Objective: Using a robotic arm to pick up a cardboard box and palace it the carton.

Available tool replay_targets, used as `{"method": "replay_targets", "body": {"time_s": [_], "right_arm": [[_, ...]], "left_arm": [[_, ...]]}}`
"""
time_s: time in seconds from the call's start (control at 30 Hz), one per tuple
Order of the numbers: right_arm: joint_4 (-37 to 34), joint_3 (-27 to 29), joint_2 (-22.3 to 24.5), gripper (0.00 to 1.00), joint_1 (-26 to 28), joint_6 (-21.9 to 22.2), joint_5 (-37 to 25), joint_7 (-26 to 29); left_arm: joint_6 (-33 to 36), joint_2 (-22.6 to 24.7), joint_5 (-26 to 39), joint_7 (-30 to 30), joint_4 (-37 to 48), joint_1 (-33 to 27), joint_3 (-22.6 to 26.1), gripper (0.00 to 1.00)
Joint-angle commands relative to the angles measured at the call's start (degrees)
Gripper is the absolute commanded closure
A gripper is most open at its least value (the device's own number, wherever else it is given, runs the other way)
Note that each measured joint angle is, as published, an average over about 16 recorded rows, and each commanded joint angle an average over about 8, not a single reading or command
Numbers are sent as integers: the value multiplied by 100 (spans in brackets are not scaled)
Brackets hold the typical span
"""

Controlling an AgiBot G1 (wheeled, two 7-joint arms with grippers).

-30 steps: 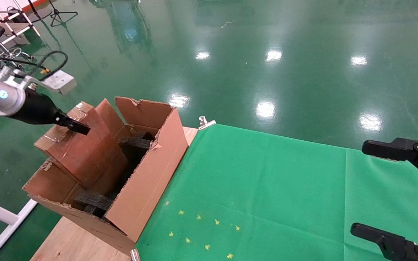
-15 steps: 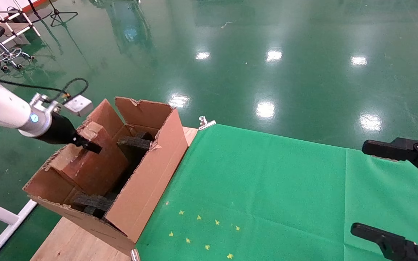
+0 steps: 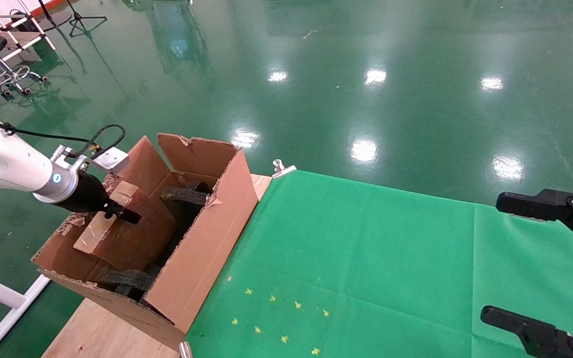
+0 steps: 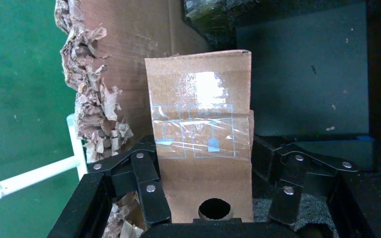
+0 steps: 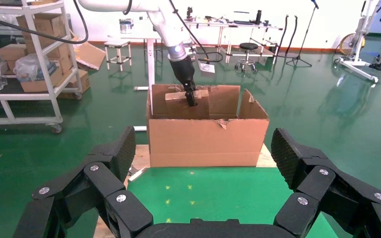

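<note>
A green cloth [image 3: 366, 268] covers most of the pale wooden tabletop [image 3: 102, 333], pinned at its far edge by a silver clip [image 3: 281, 168]; around it spreads a glossy green floor [image 3: 366, 74] mirroring ceiling lights, with white metal shelving [image 5: 34, 64] stacked with boxes well short of the far wall. The large brown corrugated carton with ragged torn rims [image 3: 202, 248] stands at the tabletop's left end, black foam blocks [image 3: 187, 195] inside it; the small flat brown cardboard box with glossy clear tape [image 3: 117, 228] sits tilted within the carton. The white left robotic arm's black gripper [image 3: 117, 213] reaches in from the left, its fingers [image 4: 146, 181] pinching the box's two sides, the round-holed narrow side nearest the wrist; no writing is legible on either. The right gripper [image 3: 552, 271] hangs over the cloth's right edge, fingers spread wide.
</note>
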Motion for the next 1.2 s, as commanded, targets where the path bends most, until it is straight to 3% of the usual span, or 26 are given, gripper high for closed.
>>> {"method": "replay_targets", "body": {"time_s": [0.03,0.93,1.2], "right_arm": [[0,0,0,0,-1,0,0,0],[0,0,0,0,-1,1,0,0],[-1,-1,0,0,0,1,0,-1]], "left_arm": [[-29,6,-6,-24,0,27,-2,0],[70,-9,18,10,1,-10,-1,0],[511,-262,-456,357,-287,-368,-328,0]]}}
